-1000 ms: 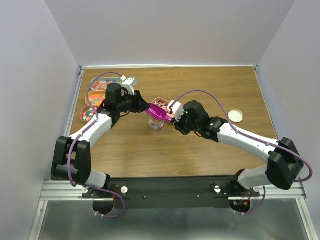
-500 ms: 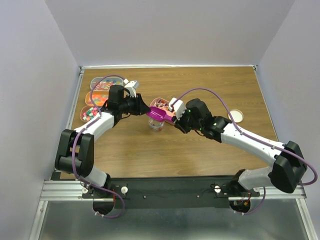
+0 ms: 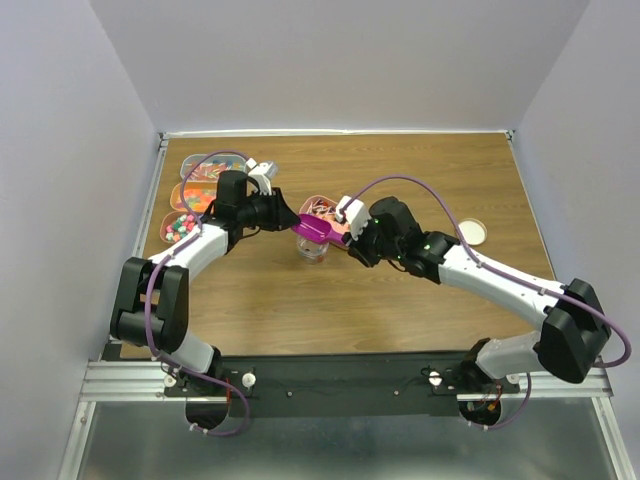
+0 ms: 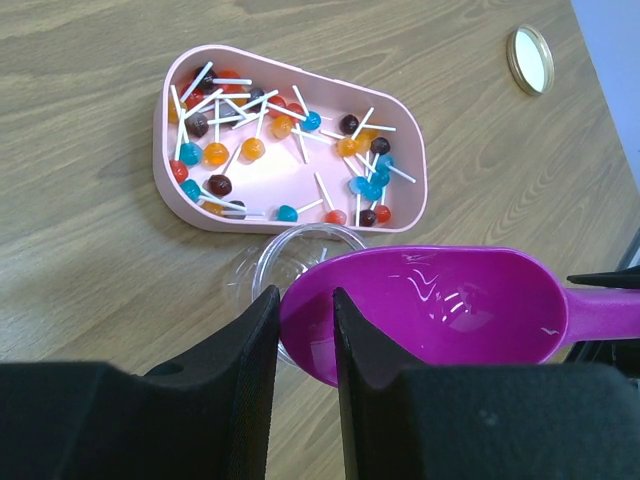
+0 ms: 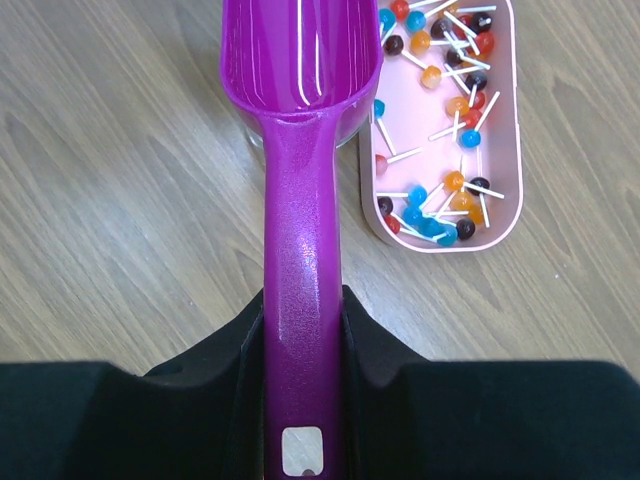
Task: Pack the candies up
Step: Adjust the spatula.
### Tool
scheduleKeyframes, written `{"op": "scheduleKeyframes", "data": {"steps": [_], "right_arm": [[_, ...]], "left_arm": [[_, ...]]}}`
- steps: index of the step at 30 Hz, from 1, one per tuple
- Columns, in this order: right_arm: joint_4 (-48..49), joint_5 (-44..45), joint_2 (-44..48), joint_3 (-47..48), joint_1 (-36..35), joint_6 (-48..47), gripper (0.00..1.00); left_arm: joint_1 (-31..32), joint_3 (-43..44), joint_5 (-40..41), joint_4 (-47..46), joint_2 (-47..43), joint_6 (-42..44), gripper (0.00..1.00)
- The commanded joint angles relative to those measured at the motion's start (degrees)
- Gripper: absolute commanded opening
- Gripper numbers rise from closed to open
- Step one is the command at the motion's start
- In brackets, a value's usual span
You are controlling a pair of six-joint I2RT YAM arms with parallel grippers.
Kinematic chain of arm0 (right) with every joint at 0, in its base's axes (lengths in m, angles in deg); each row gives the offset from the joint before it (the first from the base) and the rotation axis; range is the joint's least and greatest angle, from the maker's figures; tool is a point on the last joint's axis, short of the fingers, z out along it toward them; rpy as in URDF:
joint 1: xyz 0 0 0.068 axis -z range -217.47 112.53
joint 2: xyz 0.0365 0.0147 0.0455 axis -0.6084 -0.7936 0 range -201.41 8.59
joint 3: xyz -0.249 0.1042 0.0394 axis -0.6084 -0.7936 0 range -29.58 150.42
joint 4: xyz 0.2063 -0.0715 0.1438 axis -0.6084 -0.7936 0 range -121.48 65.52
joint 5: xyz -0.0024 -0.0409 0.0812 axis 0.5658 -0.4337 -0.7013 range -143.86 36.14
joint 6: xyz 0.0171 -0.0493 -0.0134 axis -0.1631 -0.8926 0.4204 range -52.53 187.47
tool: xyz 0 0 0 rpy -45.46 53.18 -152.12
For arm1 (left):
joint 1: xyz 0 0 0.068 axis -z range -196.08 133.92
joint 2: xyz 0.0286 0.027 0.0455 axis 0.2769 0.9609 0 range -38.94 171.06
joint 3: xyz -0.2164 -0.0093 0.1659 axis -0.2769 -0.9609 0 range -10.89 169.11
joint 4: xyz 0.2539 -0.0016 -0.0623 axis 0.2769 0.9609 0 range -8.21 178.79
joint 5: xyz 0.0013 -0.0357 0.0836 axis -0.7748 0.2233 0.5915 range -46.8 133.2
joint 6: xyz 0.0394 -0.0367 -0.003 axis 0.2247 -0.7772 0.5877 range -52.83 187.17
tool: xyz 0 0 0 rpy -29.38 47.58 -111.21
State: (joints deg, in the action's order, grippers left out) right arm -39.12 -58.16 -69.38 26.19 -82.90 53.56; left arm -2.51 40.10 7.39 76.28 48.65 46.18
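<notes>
Where the overhead view shows the two arms meeting at mid-table, the magenta scoop [image 3: 316, 229] lies between them. Its long axis runs left to right, with the bowl over a clear cup [image 3: 312, 248]. The left arm bends at the elbow and turns its wrist inward, which brings the left gripper [image 3: 297, 222] to the bowl's tip. The right arm stretches in from the near right, and the right gripper [image 3: 346, 235] is on the handle. The candies [image 3: 190, 197] sit in three trays [image 3: 167, 225] at the table's left edge. A pink tray [image 3: 322, 203] lies just behind the cup, and a round lid [image 3: 472, 232] lies well to the right.

In the left wrist view, the fingers [image 4: 255, 350] pinch the scoop's [image 4: 440, 305] front lip. The handle runs off to the right. The lollipops [image 4: 215, 154] lie in the pink tray [image 4: 158, 140], their sticks pointing every way.

In the right wrist view, the scoop [image 5: 303, 250] points straight away from the camera. The jaws are clamped on either side of its handle. The pink tray [image 5: 519, 150] lies lengthwise beside the bowl, to the right.
</notes>
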Motion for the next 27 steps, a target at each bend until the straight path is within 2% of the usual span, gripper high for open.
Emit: {"op": "scheduleKeyframes", "data": {"steps": [1,7,10,12,13,19,27], "right_arm": [[6.9,0.7,-2.2,2.1,-0.4,1.1,0.17],[6.8,1.0,-2.9,2.2,-0.4,0.9,0.18],[6.8,1.0,-3.6,2.6,-0.5,0.9,0.13],[6.8,1.0,-3.5,2.9,-0.4,0.8,0.04],[6.9,1.0,-3.5,3.0,-0.4,0.9,0.01],[4.6,7.3,-1.4,3.9,-0.4,-0.8,0.01],[-4.5,10.6,-1.1,8.1,3.6,-3.7,0.01]], "left_arm": [[2.0,-0.9,-11.8,-0.3,-1.5,-2.8,0.33],[2.0,-1.1,-12.8,-0.8,-1.2,-3.2,0.33],[2.0,-1.1,-12.9,-0.9,-1.1,-3.4,0.33],[2.0,-1.1,-12.6,-1.0,-1.2,-3.4,0.33],[2.0,-1.1,-12.4,-1.0,-1.2,-3.5,0.36],[1.4,1.2,-6.3,2.4,-1.4,-1.3,0.55],[0.1,9.6,7.5,11.2,-1.2,2.2,0.68]]}}
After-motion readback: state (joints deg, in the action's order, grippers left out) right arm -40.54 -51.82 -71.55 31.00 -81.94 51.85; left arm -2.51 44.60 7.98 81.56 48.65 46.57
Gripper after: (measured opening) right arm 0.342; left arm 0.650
